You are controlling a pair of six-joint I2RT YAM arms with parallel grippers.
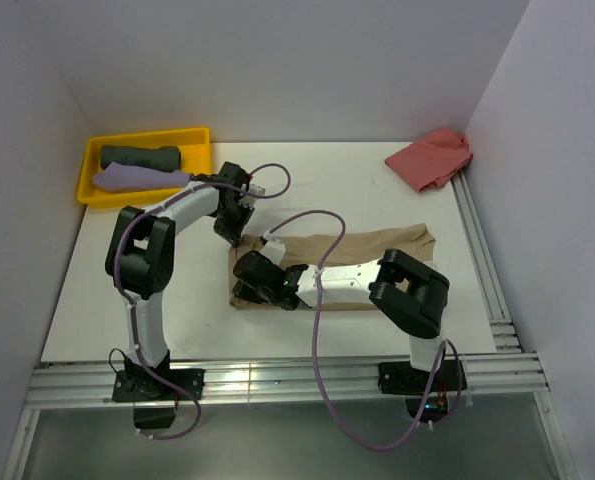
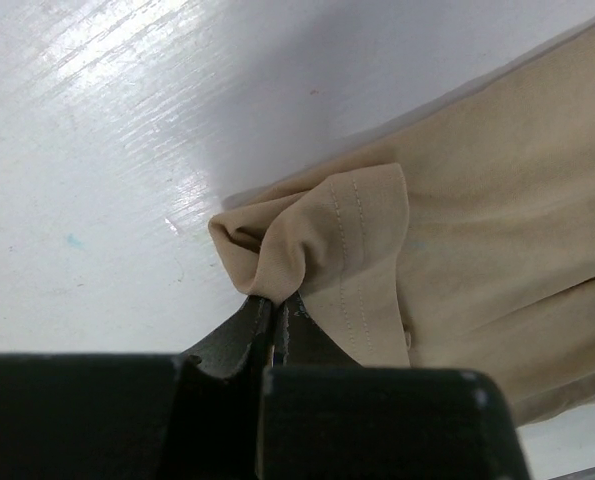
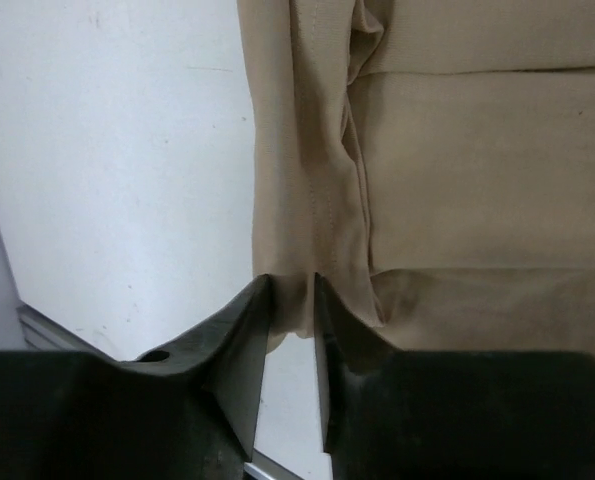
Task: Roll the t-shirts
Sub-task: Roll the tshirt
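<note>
Jaws on left gripper [image 2: 279,300] pinched together on a bunched hem corner of tan t-shirt [image 1: 397,245]; on right gripper [image 3: 292,290] narrowly apart astride the lower corner of the same end, cloth between, firm hold or not: cannot tell. Shirt folded into a long strip mid-frame on table [image 1: 307,190], both grips at its left end. Risks: thin corner bite slipping out under pull; only top layer caught, lower layers left behind; uneven pull giving a skewed, coned roll; wrists close, possible knock.

Tan t-shirt [image 1: 402,243], yellow tray [image 1: 145,135]
</note>
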